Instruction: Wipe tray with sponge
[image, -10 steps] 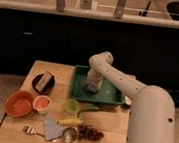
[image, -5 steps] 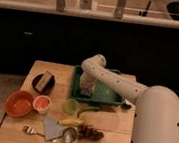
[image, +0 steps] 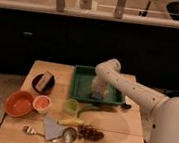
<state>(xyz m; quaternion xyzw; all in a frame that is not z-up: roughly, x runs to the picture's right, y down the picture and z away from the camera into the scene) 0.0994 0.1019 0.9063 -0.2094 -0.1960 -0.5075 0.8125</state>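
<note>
I had the arm's white pincer (image: 98, 91) down inside the large dark-green rectangular plastic tray (image: 84, 79), over the right half of its floor as it showed on my screen. The small bluish-purple soft sponge (image: 98, 95) sat directly under the pincer's tip, touching the tray floor as far as I could judge. I could not tell whether the pincer was clenched on the sponge or merely pressing on it from above. Left of the pincer the tray floor lay bare, and the low rim ran close by on its right and near sides. Well to the pincer's left, outside the tray, a tan wedge-like block (image: 44, 81) sat on a dark round plate. Further left and nearer the front stood a round orange bowl (image: 19, 103), and a small green cup (image: 71, 105) stood just off the tray's near-left corner. I judged the wiping to be under way, with the bare left half already passed over. I reckoned the sponge was light and squashy, so it would give under pressure and drag on the plastic. A hold across its narrow sides seemed best, with foam left proud underneath. The tray looked light and smooth, lying loose on the pale wooden table (image: 118, 136), so I expected it might slide if I pushed hard toward a rim
</note>
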